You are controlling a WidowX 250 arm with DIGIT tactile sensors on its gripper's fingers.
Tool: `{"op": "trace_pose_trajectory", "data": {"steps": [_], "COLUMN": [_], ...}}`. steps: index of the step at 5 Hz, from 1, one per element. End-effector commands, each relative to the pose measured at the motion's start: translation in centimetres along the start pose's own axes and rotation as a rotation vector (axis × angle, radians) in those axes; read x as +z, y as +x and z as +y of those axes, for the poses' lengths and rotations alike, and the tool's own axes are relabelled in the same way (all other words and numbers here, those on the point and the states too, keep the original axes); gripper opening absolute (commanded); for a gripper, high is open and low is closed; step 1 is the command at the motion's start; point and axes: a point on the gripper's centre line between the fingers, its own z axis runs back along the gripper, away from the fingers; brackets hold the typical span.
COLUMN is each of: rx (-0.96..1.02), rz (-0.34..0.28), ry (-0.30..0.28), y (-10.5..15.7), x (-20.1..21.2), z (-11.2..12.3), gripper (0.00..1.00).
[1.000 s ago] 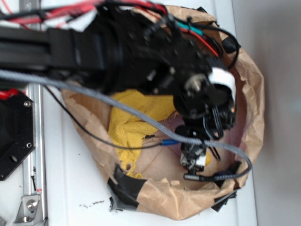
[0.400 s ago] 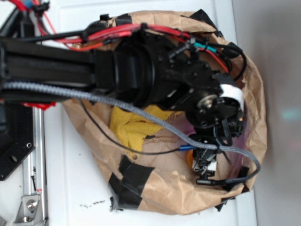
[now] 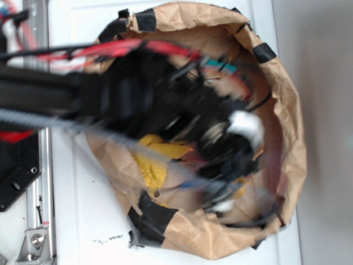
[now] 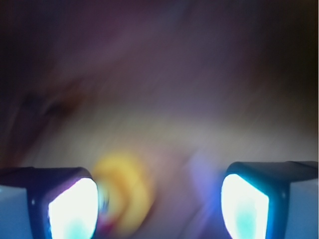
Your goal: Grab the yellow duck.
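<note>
The wrist view is blurred by motion. A small yellow shape, the yellow duck (image 4: 124, 191), lies between my fingers, close to the left fingertip (image 4: 72, 209). My gripper (image 4: 158, 209) is open, its pads wide apart, with nothing held. In the exterior view my gripper (image 3: 223, 199) hangs low inside a brown paper bag (image 3: 289, 138); a bit of yellow-orange, probably the duck (image 3: 240, 187), shows beside it. The black arm (image 3: 138, 94) covers much of the bag's inside.
A yellow terry cloth (image 3: 151, 160) lies in the bag at the left. Black tape patches (image 3: 151, 212) hold the bag's rim. The bag stands on a white surface (image 3: 83, 221) with a metal rail (image 3: 41, 182) at the left.
The arm has moved down the picture and lower into the bag, now blurred by motion. The bag has shifted slightly. The gripper stays open.
</note>
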Motion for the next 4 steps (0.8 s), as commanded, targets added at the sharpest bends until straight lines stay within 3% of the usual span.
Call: {"op": "trace_pose_trajectory", "data": {"steps": [1,2,4], "rx": [-0.062,-0.116,-0.156], "rz": [0.048,0.001,-0.021], "ry": [-0.010,0.026,0.080], "y": [-0.5,1.4,3.9], "x": [-1.2,-0.5,-1.6], "z": [-2.4,-1.7,0.1], "gripper": [1.00,1.00,1.00]}}
